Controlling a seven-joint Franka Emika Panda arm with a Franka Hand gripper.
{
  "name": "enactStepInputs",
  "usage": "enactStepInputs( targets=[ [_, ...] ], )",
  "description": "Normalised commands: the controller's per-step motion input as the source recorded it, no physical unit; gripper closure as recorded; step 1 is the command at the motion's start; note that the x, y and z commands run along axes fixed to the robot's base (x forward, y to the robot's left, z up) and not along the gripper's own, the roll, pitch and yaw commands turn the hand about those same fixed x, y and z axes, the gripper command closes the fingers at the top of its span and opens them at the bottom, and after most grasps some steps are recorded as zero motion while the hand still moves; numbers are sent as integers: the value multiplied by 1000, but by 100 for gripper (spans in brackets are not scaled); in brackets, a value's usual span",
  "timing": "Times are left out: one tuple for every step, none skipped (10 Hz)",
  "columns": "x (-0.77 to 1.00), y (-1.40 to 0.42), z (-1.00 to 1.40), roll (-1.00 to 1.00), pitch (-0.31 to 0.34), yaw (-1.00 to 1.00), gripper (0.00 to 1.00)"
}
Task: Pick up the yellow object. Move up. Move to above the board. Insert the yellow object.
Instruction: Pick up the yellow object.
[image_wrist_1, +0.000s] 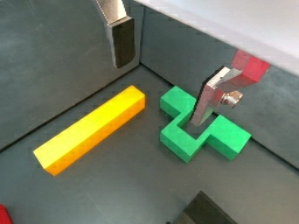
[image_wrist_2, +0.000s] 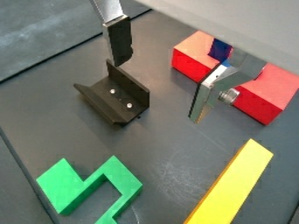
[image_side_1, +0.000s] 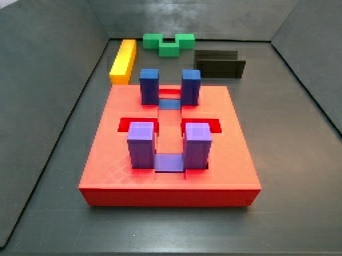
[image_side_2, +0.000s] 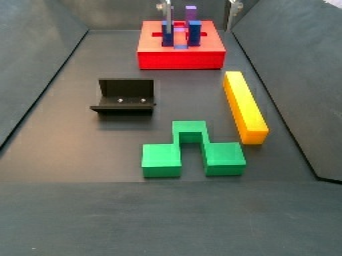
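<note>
The yellow object (image_wrist_1: 91, 129) is a long yellow-orange bar lying flat on the dark floor, beside the green notched block (image_wrist_1: 198, 131). It also shows in both side views (image_side_1: 123, 60) (image_side_2: 243, 105) and in a wrist view (image_wrist_2: 239, 188). The board (image_side_1: 167, 150) is a red slab with blue and purple posts; it also shows in a side view (image_side_2: 181, 58) and a wrist view (image_wrist_2: 263, 96). My gripper (image_wrist_1: 160, 94) (image_wrist_2: 158, 90) hangs high over the floor between the blocks and the board, open and empty. Both fingers show at the top edge of a side view.
The fixture (image_wrist_2: 114, 94) (image_side_2: 124, 97) stands on the floor near the board, also seen in a side view (image_side_1: 218, 64). The green block (image_side_2: 194, 150) (image_side_1: 170, 43) lies next to the bar. Sloped dark walls ring the floor.
</note>
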Motion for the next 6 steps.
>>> enactStepInputs(
  targets=[
    [0, 54, -6, -9, 0, 0, 0],
    [0, 0, -126, -13, -26, -29, 0],
    [166, -26, -391, -49, -106, 0, 0],
    [-29, -366, -663, 24, -154, 0, 0],
    [-1000, -43, -680, 199, -100, -29, 0],
    [-1000, 0, -534, 74, -117, -57, 0]
  ],
)
